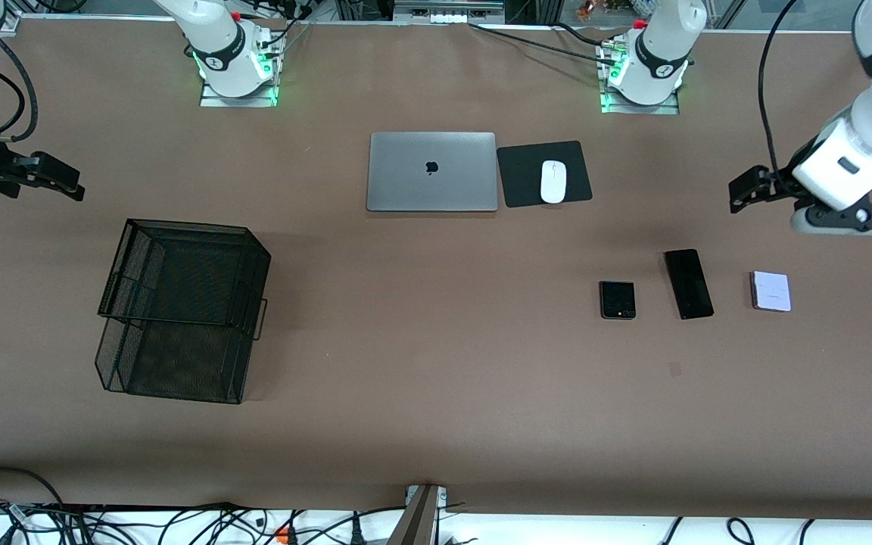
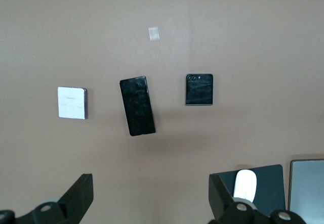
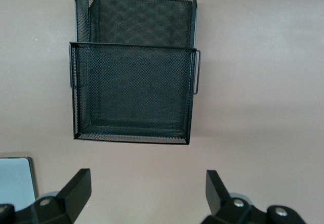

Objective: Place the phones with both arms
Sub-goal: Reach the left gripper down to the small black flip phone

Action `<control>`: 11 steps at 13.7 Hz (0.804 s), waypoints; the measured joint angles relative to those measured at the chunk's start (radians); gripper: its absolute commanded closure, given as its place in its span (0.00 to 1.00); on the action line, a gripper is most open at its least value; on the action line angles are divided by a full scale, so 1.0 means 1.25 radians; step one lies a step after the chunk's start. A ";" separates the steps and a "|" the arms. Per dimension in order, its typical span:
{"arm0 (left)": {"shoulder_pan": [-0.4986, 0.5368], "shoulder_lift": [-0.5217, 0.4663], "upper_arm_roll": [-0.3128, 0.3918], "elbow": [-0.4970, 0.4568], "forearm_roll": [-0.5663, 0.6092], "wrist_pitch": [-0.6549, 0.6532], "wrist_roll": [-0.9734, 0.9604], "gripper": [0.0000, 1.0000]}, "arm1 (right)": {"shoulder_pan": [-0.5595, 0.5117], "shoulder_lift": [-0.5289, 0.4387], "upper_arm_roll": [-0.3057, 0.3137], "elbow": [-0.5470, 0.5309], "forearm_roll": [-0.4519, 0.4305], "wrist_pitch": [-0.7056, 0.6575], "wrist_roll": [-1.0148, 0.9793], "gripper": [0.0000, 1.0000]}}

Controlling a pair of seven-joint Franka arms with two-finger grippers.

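Three phones lie in a row on the brown counter (image 1: pixel 436 424) toward the left arm's end: a small square black phone (image 1: pixel 617 300), a long slim black phone (image 1: pixel 688 284) beside it, slightly tilted, and a small squarish pale-pink phone (image 1: pixel 771 291) nearest that end of the counter. All three lie flat and apart from one another, none touching. The left pincer (image 1: pixel 742 189) hangs in the air over the bare counter near the left arm's end, above the stretch between the phones and the arm bases, its fingers spread wide and holding nothing; its wrist view looks down on all three phones between the two black fingertips (image 2: pixel 78 196). The right pincer (image 1: pixel 57 180) hangs over the counter at the right arm's end, likewise released and empty, and its wrist view looks down on a black wire-mesh tray (image 1: pixel 179 310) with two stacked tiers. That tray stands well apart from the phones, toward the right arm's end. Farther from the front camera, around the middle of the counter, a closed silver laptop (image 1: pixel 431 172) lies just beside a black mouse pad (image 1: pixel 519 178) with a white mouse (image 1: pixel 553 182) resting on it.
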 measured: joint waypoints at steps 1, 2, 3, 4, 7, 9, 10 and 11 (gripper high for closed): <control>0.000 0.029 0.000 0.000 0.000 0.005 0.001 0.00 | 0.000 0.000 0.000 0.000 0.000 0.004 0.000 0.00; -0.002 0.064 -0.001 -0.001 0.000 0.026 0.001 0.00 | 0.000 0.000 0.000 0.000 0.001 0.005 0.000 0.00; -0.003 0.101 -0.004 -0.002 0.000 0.064 0.001 0.00 | 0.000 0.000 0.000 0.000 0.001 0.006 0.000 0.00; -0.005 0.137 -0.009 -0.004 0.000 0.102 0.001 0.00 | 0.000 0.000 0.000 0.000 0.001 0.006 0.000 0.00; -0.013 0.220 -0.026 -0.041 -0.001 0.270 -0.001 0.00 | 0.000 0.000 0.000 0.000 0.002 0.007 0.000 0.00; -0.017 0.254 -0.043 -0.096 -0.001 0.401 -0.011 0.00 | 0.000 0.000 0.000 0.000 0.002 0.007 0.000 0.00; -0.018 0.267 -0.052 -0.131 -0.001 0.466 -0.019 0.00 | 0.000 0.000 0.000 0.000 0.003 0.007 0.000 0.00; -0.018 0.279 -0.059 -0.167 -0.001 0.524 -0.022 0.00 | 0.000 0.000 0.000 0.000 0.003 0.007 0.000 0.00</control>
